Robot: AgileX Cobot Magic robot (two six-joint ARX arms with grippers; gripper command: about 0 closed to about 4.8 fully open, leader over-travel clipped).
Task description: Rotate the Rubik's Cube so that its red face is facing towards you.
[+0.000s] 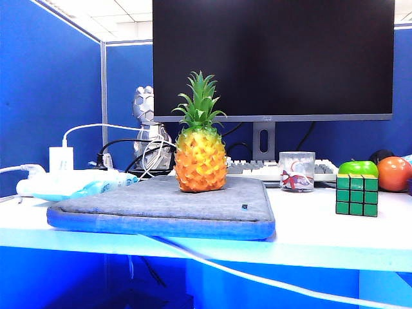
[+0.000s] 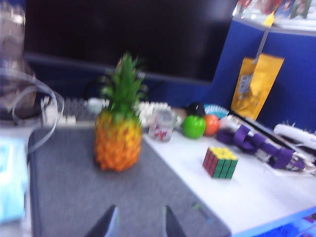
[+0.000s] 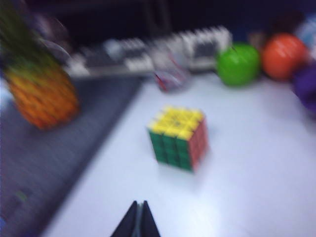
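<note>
Pineapple (image 1: 200, 152) standing mid-frame on grey mat (image 1: 161, 206), best left alone. Further right, near the right edge of the exterior view: Rubik's Cube (image 1: 356, 194) on white table (image 1: 309, 225), green side facing the camera, green apple (image 1: 358, 168) just behind. Red face (image 3: 198, 142) visible on one flank in the right wrist view. Left gripper (image 2: 134, 226) spread apart above the mat, empty; right gripper (image 3: 138, 220) pinched together, empty, short of the cube. Probably best: approach squarely, grasp opposite sides, turn about the vertical, clear of the apple.
</note>
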